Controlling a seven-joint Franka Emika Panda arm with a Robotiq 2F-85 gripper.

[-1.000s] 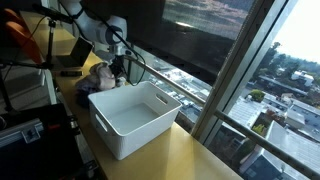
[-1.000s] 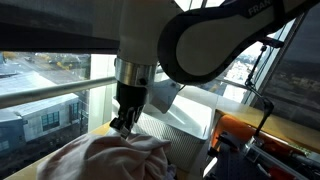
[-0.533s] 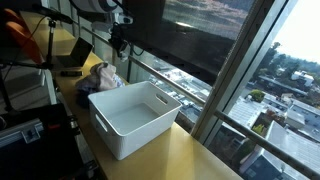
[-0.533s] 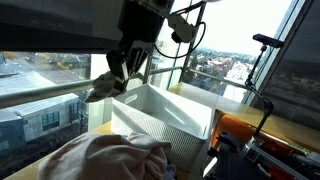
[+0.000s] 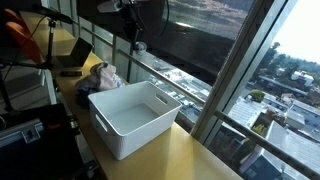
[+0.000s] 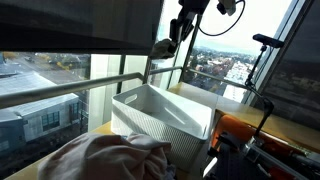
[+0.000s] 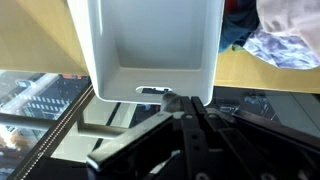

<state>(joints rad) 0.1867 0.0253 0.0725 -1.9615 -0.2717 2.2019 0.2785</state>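
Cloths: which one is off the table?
The small pale cloth, pinched high up in the tool; the others lie in a heap beside the bin.

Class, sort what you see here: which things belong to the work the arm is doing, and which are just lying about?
In the work:
gripper, shut on a small pale cloth
white bin below it
pile of clothes beside the bin

Just lying about:
orange object
window rail
wooden table
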